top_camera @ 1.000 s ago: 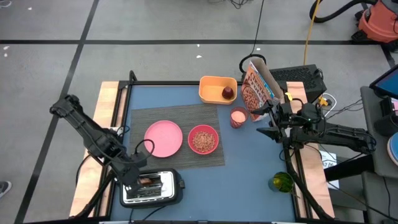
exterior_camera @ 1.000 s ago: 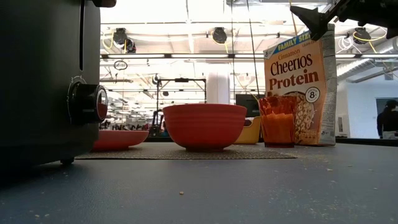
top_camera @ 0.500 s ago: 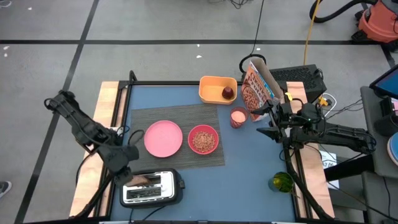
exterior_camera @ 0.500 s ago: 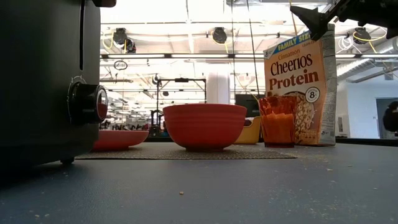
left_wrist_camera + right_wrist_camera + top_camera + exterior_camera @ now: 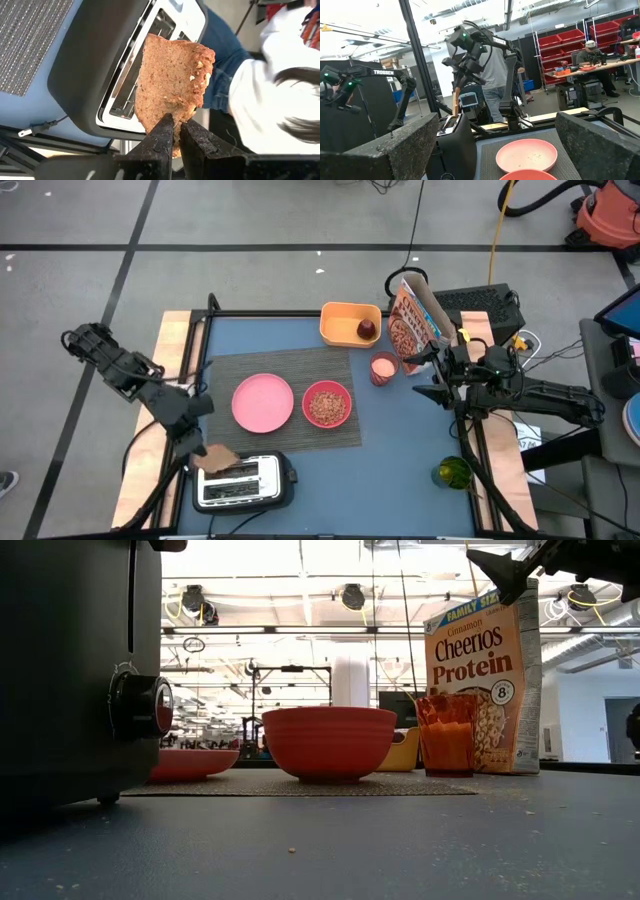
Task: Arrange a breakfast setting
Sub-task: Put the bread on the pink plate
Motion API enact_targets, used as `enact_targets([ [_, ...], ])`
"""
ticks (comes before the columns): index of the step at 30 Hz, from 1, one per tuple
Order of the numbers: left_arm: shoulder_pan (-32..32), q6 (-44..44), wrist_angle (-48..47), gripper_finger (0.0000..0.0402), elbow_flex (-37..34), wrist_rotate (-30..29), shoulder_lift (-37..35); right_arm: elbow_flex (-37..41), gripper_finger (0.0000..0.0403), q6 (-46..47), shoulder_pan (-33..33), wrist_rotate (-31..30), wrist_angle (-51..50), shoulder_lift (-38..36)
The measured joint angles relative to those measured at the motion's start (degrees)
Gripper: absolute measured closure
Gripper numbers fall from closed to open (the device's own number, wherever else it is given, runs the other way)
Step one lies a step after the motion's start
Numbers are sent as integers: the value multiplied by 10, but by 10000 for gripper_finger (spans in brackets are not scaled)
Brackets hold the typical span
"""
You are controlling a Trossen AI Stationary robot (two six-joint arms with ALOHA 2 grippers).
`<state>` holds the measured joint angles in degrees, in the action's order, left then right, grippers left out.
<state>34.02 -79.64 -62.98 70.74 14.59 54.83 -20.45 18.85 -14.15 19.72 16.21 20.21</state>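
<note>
Left pincer [image 5: 207,453] clamped on toast [image 5: 218,457], holding it lifted just above the toaster [image 5: 245,481] at the worktop's [image 5: 400,450] near left corner; left wrist view shows the toast [image 5: 170,95] upright, pinched at its lower edge, over the slots. Grey placemat [image 5: 275,370] lies mid-worktop with plate [image 5: 263,402] on its left part, bowl [image 5: 327,404] just right of the plate, cereal inside. Yellow tray [image 5: 345,322] at far edge holds dark red fruit [image 5: 367,329]. Cup [image 5: 383,368] just right of the mat, cereal box [image 5: 412,325] beyond it. Right pincer [image 5: 424,375] waits right of the cup, fingers wide apart, nothing in them.
</note>
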Motion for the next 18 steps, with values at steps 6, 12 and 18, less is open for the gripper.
enact_targets([
  [6,-34,18,0,376,0,0,-17,0,9,0,0,0,0,0],
  [12,-98,84,0,376,0,-1,-16,0,9,0,0,0,0,0],
  [18,-178,161,0,376,0,-1,-16,0,9,0,0,0,0,0],
])
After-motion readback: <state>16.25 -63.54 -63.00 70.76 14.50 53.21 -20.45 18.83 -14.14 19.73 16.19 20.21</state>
